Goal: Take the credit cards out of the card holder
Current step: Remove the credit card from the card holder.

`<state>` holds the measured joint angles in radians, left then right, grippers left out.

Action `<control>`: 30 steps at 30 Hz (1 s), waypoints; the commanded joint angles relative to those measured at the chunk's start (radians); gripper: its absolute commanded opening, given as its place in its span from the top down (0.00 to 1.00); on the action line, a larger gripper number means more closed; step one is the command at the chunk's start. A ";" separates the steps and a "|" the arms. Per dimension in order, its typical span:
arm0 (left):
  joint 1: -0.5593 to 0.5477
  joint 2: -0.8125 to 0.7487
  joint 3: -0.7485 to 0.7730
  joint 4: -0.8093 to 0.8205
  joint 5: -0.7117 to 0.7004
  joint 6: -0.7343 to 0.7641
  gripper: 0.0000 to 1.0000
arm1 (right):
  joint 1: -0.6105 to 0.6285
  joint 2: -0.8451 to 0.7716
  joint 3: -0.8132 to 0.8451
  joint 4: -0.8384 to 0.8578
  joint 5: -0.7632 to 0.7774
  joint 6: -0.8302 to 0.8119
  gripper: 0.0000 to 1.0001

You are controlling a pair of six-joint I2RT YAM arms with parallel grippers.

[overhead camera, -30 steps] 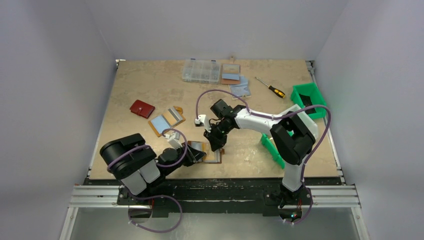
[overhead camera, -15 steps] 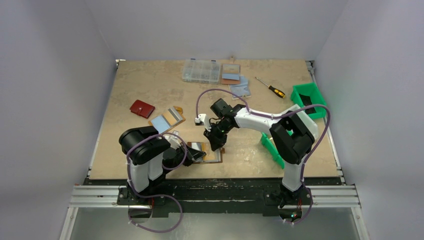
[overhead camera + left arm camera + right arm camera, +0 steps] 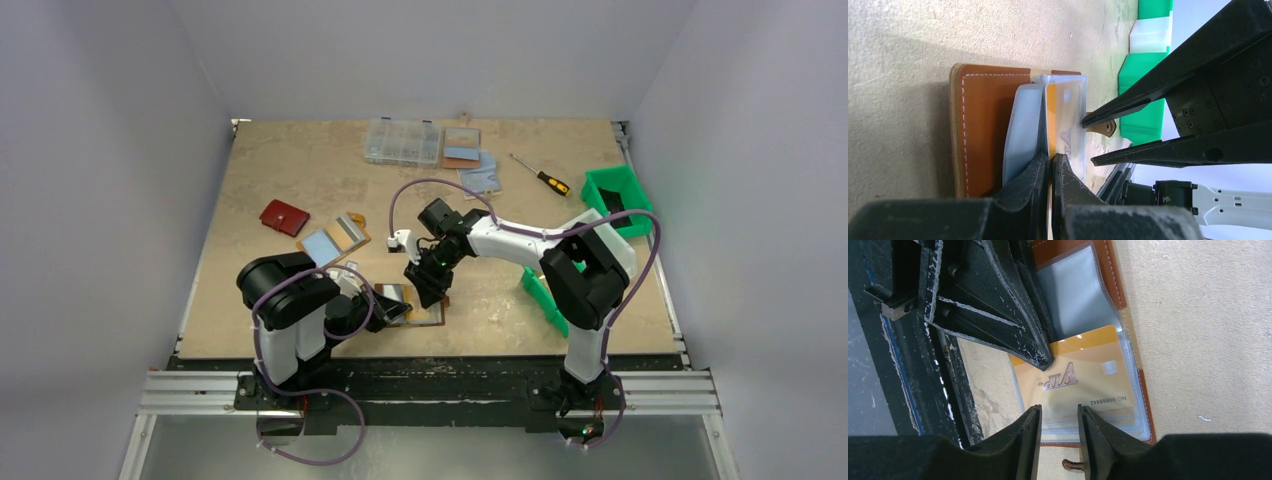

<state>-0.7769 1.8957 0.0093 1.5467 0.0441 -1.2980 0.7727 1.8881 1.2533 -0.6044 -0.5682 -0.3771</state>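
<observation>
- Card holder (image 3: pixel 425 314), brown leather with white stitching, lies open at the near edge of the bench (image 3: pixel 300 170), left of centre, with both hands on or over it.
- Clear plastic sleeves (image 3: pixel 1073 295) fan out from its spine. One carries a gold credit card (image 3: pixel 1083 375) marked "VIP" with a number printed along its edge, and the card's orange-striped end sticks out of that sleeve.
- Left hand (image 3: pixel 1050 162) comes in low from the left and is pinched closed on the orange-striped edge of the gold card. A thin gold edge shows between its fingers.
- Right hand (image 3: pixel 1058 410) reaches down from the far right with its fingers parted. Their tips sit at the edge of the gold card's sleeve, and contact cannot be judged.
- Small snap tab (image 3: pixel 1103 127) pokes out from under the sleeves on the right side of the holder.
- Elsewhere on the bench:
  - a dark red wallet (image 3: pixel 284 217) and a brown holder showing a blue card (image 3: pixel 335 240) lie to the left
  - a clear compartment box (image 3: pixel 402 142) and another brown holder (image 3: pixel 462 147) sit at the far edge
  - a screwdriver (image 3: pixel 541 176) and a green bin (image 3: pixel 617 198) lie at the far right
</observation>
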 commanded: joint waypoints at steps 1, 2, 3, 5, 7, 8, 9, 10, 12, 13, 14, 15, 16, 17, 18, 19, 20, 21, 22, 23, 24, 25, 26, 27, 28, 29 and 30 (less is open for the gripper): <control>0.001 0.021 -0.128 0.232 0.002 0.072 1.00 | 0.020 0.074 -0.023 0.096 0.123 -0.037 0.58; 0.002 0.019 -0.131 0.233 0.003 0.074 1.00 | 0.019 0.075 -0.023 0.095 0.123 -0.038 0.58; 0.003 0.018 -0.135 0.232 0.005 0.076 1.00 | 0.019 0.075 -0.023 0.094 0.123 -0.039 0.58; 0.006 0.012 -0.143 0.234 0.010 0.077 1.00 | 0.018 0.074 -0.022 0.091 0.117 -0.041 0.57; 0.010 0.003 -0.152 0.232 0.017 0.078 1.00 | 0.017 0.072 -0.020 0.084 0.106 -0.047 0.57; 0.010 -0.003 -0.160 0.231 0.017 0.079 1.00 | 0.016 0.072 -0.019 0.080 0.099 -0.050 0.56; 0.012 -0.010 -0.164 0.227 0.017 0.078 1.00 | 0.014 0.073 -0.018 0.075 0.096 -0.053 0.55; 0.014 -0.018 -0.167 0.220 0.018 0.081 1.00 | 0.014 0.072 -0.017 0.073 0.093 -0.057 0.54; 0.016 -0.045 -0.170 0.191 0.021 0.085 1.00 | 0.013 0.071 -0.017 0.068 0.090 -0.064 0.53; 0.016 -0.059 -0.170 0.169 0.024 0.087 1.00 | 0.013 0.069 -0.017 0.068 0.088 -0.067 0.52; 0.016 -0.074 -0.167 0.148 0.026 0.091 1.00 | 0.013 0.068 -0.017 0.066 0.086 -0.069 0.52; 0.015 -0.093 -0.165 0.120 0.029 0.094 1.00 | 0.013 0.068 -0.017 0.065 0.085 -0.072 0.51; 0.015 -0.112 -0.164 0.096 0.029 0.097 1.00 | 0.013 0.068 -0.018 0.063 0.084 -0.073 0.51; 0.015 -0.138 -0.161 0.060 0.029 0.102 1.00 | 0.013 0.068 -0.017 0.063 0.082 -0.075 0.51; 0.016 -0.165 -0.157 0.018 0.028 0.107 1.00 | 0.013 0.067 -0.018 0.062 0.081 -0.077 0.50; 0.016 -0.195 -0.151 -0.030 0.027 0.113 1.00 | 0.013 0.066 -0.017 0.061 0.080 -0.079 0.50; 0.016 -0.231 -0.145 -0.089 0.025 0.122 1.00 | 0.013 0.066 -0.018 0.060 0.082 -0.081 0.49; 0.016 -0.267 -0.138 -0.145 0.024 0.130 1.00 | 0.013 0.065 -0.018 0.060 0.081 -0.082 0.49; 0.016 -0.308 -0.127 -0.232 0.021 0.138 1.00 | 0.013 0.064 -0.018 0.060 0.081 -0.083 0.49; 0.016 -0.350 -0.118 -0.303 0.017 0.146 1.00 | 0.013 0.063 -0.018 0.060 0.081 -0.083 0.48; 0.015 -0.389 -0.114 -0.363 0.013 0.154 1.00 | 0.013 0.063 -0.018 0.059 0.081 -0.083 0.48; 0.015 -0.434 -0.104 -0.426 0.008 0.163 1.00 | 0.013 0.064 -0.019 0.059 0.082 -0.084 0.48; 0.015 -0.485 -0.097 -0.483 0.004 0.173 1.00 | 0.012 0.065 -0.019 0.059 0.083 -0.085 0.47; 0.016 -0.523 -0.092 -0.534 -0.003 0.182 1.00 | 0.013 0.066 -0.019 0.058 0.084 -0.085 0.47; 0.016 -0.562 -0.088 -0.583 -0.010 0.191 1.00 | 0.013 0.067 -0.019 0.059 0.085 -0.086 0.47; 0.015 -0.595 -0.084 -0.626 -0.015 0.199 1.00 | 0.013 0.067 -0.019 0.058 0.087 -0.087 0.47; 0.015 -0.631 -0.082 -0.670 -0.022 0.204 1.00 | 0.013 0.068 -0.019 0.058 0.085 -0.088 0.47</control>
<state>-0.7612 1.3956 0.0105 1.0054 0.0181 -1.1580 0.7876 1.8881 1.2587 -0.5793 -0.6056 -0.4129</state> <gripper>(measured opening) 0.044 0.523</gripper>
